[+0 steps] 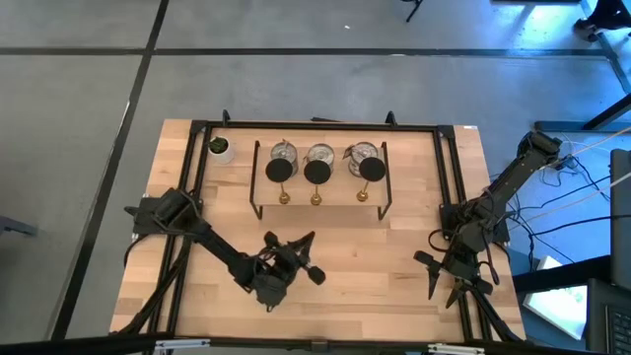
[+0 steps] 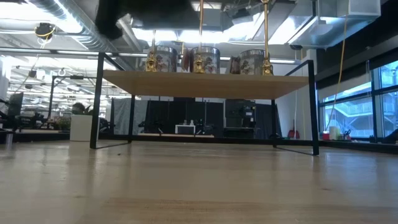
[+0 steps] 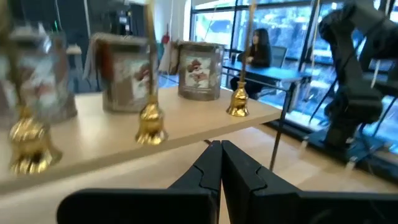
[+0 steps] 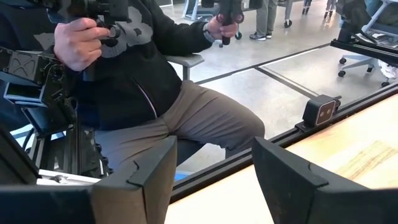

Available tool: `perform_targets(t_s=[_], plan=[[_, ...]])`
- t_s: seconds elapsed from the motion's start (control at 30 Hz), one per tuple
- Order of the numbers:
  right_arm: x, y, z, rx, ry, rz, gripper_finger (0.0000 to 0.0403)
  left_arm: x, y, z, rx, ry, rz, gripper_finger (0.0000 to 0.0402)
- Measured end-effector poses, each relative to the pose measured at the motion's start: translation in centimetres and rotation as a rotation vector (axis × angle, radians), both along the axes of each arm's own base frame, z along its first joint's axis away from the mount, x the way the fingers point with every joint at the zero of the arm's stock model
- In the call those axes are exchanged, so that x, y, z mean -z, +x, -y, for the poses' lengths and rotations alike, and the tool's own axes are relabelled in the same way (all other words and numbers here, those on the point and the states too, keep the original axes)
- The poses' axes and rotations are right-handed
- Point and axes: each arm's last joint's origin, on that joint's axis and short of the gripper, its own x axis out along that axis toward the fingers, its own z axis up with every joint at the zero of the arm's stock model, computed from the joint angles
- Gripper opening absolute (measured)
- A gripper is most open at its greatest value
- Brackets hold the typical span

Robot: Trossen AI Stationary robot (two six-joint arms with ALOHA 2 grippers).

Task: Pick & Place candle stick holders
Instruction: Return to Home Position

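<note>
Three gold candle stick holders [image 1: 316, 174] stand by their bell-shaped bases on the wooden shelf of a black wire rack [image 1: 255, 182]; from above their disc ends look dark. Behind them sit three silvery cups [image 1: 319, 154]. The left wrist view shows the gold bases [image 3: 151, 124] and the cups [image 3: 200, 68] close ahead. My left gripper [image 1: 308, 240] is shut and empty, level, in front of the rack's near side, its fingers [image 3: 211, 165] pointing at the shelf. My right gripper [image 1: 444, 278] waits open at the table's right near corner, its fingers [image 4: 280, 180] wide apart.
A small white pot with a green plant [image 1: 219, 148] stands at the far left. A black frame [image 1: 197, 128] runs around the table. Bare wood [image 1: 375, 266] lies between the two arms. A seated person [image 4: 155, 81] holding hand controllers is beyond the near edge.
</note>
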Motion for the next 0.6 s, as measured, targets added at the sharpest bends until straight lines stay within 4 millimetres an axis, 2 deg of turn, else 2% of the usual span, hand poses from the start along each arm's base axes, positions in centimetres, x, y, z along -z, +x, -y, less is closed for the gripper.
perform_targets(t_s=[0.2, 0.37, 0.6], plan=[[0.0, 0.0, 0.0, 0.002, -0.001, 0.000, 0.0211, -2.5, 2.8, 1.0, -0.017, 0.097, -0.147, 0.0001], [0.0, 0.0, 0.0, 0.003, 0.000, 0.001, 0.0211, -3.1, 5.4, 0.1, -0.062, 0.141, -0.223, 0.0001], [0.0, 0.0, 0.0, 0.003, 0.002, 0.003, 0.0211, -2.6, 5.4, -0.2, -0.070, 0.137, -0.219, 0.0001]])
